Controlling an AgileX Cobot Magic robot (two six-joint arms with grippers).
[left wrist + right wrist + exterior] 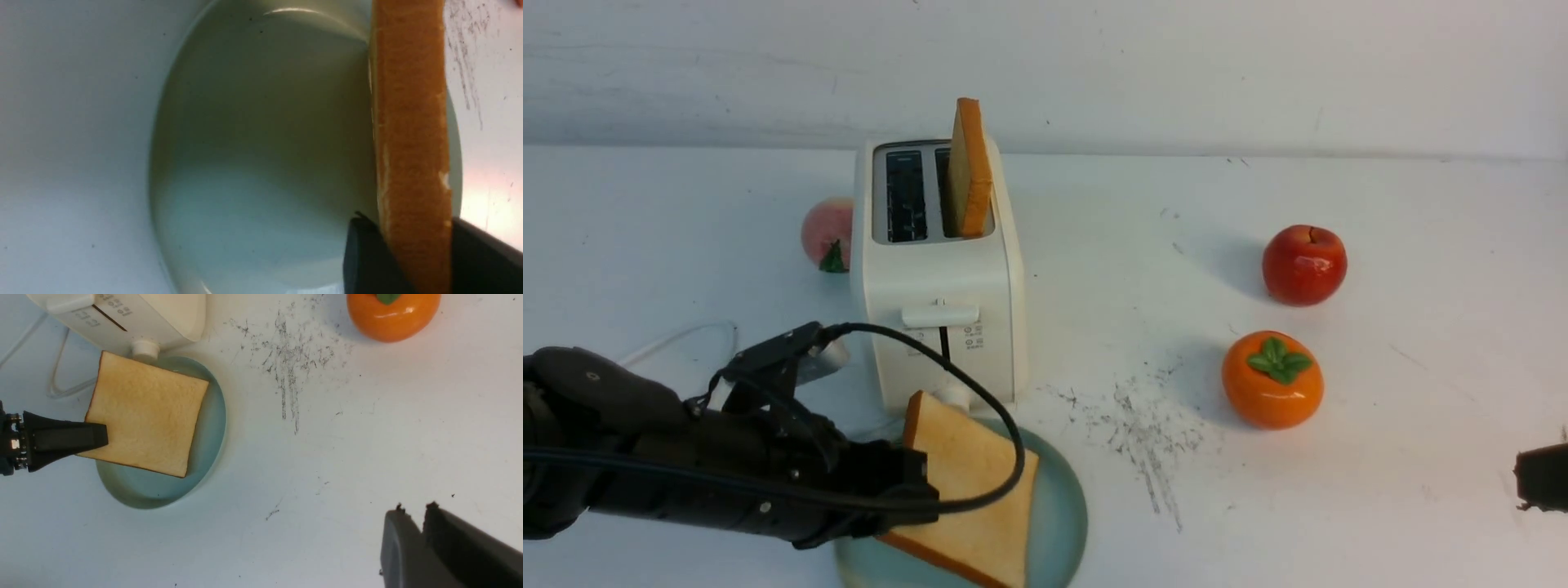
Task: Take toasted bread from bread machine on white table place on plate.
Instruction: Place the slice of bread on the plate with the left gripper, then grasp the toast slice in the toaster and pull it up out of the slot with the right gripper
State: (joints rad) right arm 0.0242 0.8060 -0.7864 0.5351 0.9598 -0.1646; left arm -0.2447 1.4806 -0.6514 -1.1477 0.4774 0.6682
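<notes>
At lower left of the front view, the left end effector (414, 245) is pinching one toast slice (972, 482) over the plate (1062, 506); the right (412, 522) is hovering nearly closed. Placement seems underway, next needing a gentle release. Another slice (970, 171) is standing in the toaster (943, 278), upper left.

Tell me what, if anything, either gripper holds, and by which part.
The left gripper holds a toast slice by one edge, jaws on its two faces. The right gripper holds nothing.
</notes>
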